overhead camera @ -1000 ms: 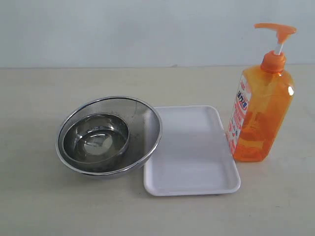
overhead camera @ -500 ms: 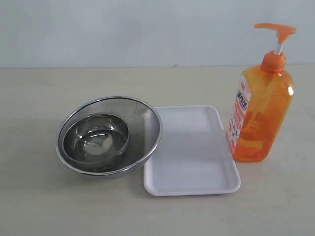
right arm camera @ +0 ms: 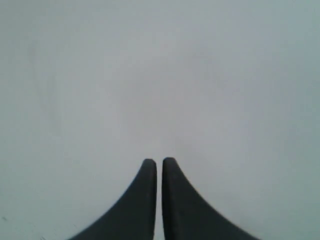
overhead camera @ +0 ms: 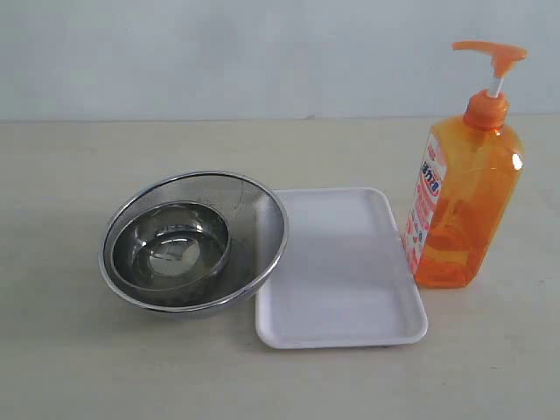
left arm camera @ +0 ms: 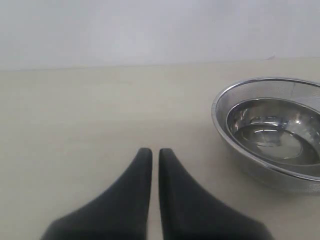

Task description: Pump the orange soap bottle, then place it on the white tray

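Centrally, a pale beige table fills most of the exterior view, backed by a plain grey-white wall across the top of the frame. At centre left sits a round steel mesh bowl, its rim overlapping the left edge of the white tray in this view. The tray lies flat at lower centre with nothing on it. The orange soap bottle stands upright on the table at the right of the frame, just beside the tray's right edge and not on it; whether the two touch cannot be told. Its white-and-red label faces left toward the tray. Inside the mesh bowl nests a smaller polished steel bowl, set toward the left of the larger one.

At the upper right, the orange pump head is raised on its white stem, spout pointing left.

The left gripper shows in its wrist view over bare table, its black jaws drawn together to a thin slit and holding nothing, well apart from the nested bowls. The right gripper is likewise narrowed to a slit and grips nothing, with only a blank pale surface beyond it.
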`<control>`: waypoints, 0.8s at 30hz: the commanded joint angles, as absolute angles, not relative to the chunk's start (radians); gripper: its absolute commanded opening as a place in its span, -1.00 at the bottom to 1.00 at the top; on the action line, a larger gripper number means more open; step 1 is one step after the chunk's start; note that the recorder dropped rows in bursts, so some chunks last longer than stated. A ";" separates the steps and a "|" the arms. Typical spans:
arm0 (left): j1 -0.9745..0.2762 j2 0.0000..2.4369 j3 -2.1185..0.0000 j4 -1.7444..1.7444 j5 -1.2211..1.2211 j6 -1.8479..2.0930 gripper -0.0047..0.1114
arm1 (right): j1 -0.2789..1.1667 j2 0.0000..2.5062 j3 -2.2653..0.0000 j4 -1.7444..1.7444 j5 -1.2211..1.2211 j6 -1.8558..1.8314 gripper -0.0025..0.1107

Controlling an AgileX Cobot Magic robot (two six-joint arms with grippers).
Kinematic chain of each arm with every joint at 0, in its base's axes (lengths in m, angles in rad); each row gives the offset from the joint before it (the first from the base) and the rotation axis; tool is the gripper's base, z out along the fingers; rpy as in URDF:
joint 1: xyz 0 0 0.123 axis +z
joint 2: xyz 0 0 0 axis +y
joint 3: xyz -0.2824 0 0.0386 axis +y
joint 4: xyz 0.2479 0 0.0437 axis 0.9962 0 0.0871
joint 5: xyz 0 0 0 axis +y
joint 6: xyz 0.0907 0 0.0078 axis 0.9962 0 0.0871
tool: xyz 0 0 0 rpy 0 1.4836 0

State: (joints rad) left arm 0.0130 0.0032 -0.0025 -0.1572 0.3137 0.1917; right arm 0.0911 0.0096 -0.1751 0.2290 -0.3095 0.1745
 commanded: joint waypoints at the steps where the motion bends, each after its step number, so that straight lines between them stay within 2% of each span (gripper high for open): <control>1: 0.016 0.000 0.000 -0.162 0.314 0.195 -0.84 | 0.089 0.013 -0.285 -0.034 -0.332 0.421 -0.96; 7: 0.016 0.000 0.000 -0.162 0.314 0.195 -0.84 | 0.089 0.084 -0.427 -0.461 -0.354 0.747 -0.96; 16: 0.016 0.000 0.000 -0.162 0.314 0.195 -0.84 | 0.089 0.448 -0.604 -0.642 -0.351 0.809 -0.96; 24: 0.016 0.000 0.000 -0.162 0.314 0.195 -0.84 | 0.090 0.672 -0.672 -0.747 -0.156 0.884 -0.96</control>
State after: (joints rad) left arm 0.0130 0.0032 -0.0025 -0.1572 0.3137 0.1917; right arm 0.0911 0.6231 -0.6675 -0.7266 -0.2225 0.8738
